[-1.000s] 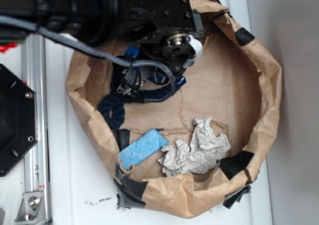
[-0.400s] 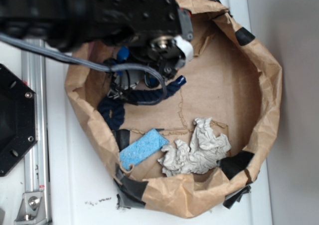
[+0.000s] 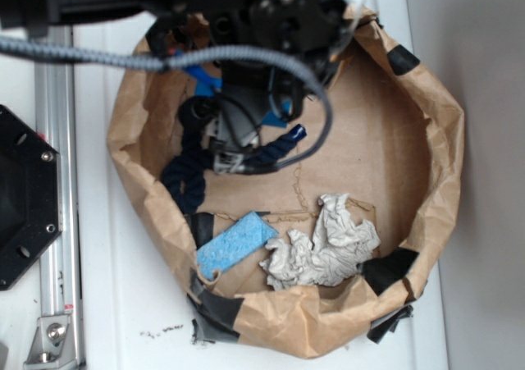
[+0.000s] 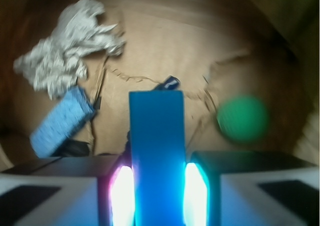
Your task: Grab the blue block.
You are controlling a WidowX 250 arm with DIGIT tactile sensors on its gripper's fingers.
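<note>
Gripper point(image 4: 157, 183) clenched on block point(image 4: 156, 151) — now lifted off the bag floor since a second ago; grasp achieved.

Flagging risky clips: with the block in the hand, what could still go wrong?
The hand grips the block near its middle, but it could still tilt or slip. The rope lies right beneath and could snag. The arm hangs close to the bag's rim and might brush it.

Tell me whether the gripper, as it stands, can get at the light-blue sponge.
Probably not: the gripper is already shut on the blue block, so it has no free grasp for the sponge, though nothing covers the sponge.
</note>
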